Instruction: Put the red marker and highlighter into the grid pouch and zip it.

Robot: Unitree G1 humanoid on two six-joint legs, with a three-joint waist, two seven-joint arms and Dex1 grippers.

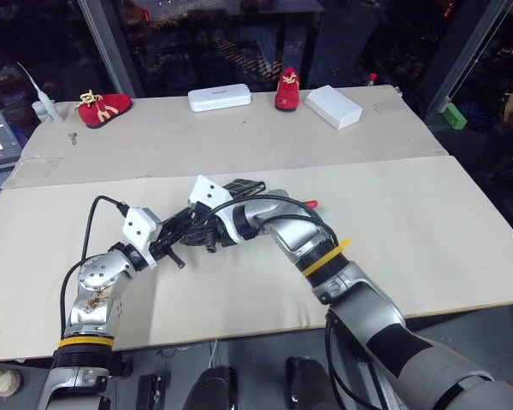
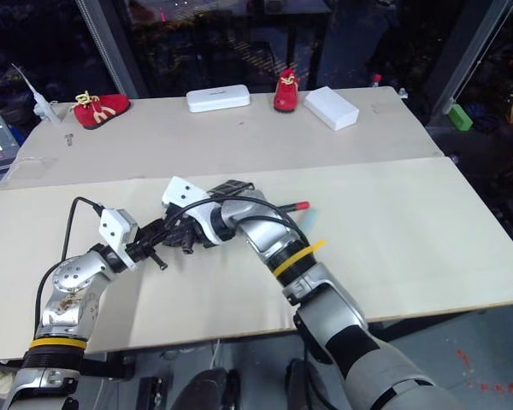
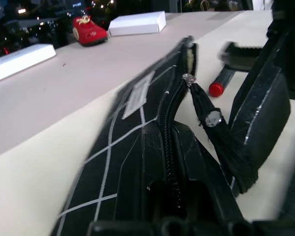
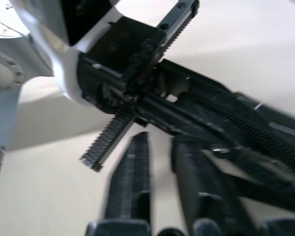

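Observation:
The grid pouch (image 3: 118,147), black with white lines and a white label, lies near the middle of the table. Its zip runs along the top edge, and the black zip-pull loop (image 3: 209,115) hangs loose from the slider. My left gripper (image 1: 186,237) is shut on the pouch's near end. My right gripper (image 4: 157,142) reaches across from the right with its fingers slightly apart beside the zip and nothing between them. The red marker (image 1: 310,205) lies on the table just past the pouch's far end. The highlighter is partly hidden.
Along the back of the table are two red shoes (image 1: 103,108) (image 1: 287,90), a flat white case (image 1: 219,98) and a white box (image 1: 333,106). A green block (image 1: 452,115) sits beyond the far right corner. A seam (image 1: 368,162) crosses the tabletop.

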